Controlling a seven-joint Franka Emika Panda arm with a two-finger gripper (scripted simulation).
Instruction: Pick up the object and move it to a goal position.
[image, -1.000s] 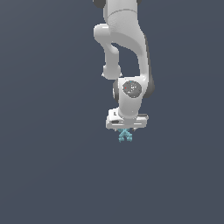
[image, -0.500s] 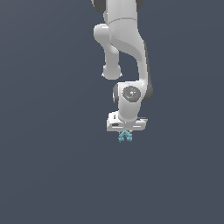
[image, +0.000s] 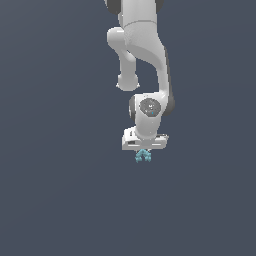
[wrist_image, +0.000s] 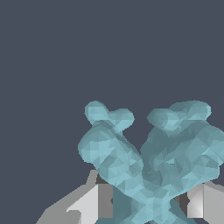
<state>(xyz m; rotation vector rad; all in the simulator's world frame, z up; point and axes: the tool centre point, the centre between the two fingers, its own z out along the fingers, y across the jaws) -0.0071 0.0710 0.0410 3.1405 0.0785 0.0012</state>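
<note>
The gripper (image: 144, 154) points down and grasps the teal object (image: 143, 157) between its fingers (wrist_image: 94, 203). The object's knobby arms stick out below the fingertips.

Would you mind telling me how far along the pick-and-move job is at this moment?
Done: the grasp looks made. In the wrist view the teal X-shaped piece sits between the jaws of the gripper, and in the exterior view it is just under the gripper. In hand: securing it, with the piece not yet lifted. Left: reaching the goal position; no goal marker shows, so the remaining distance cannot be judged.
</note>
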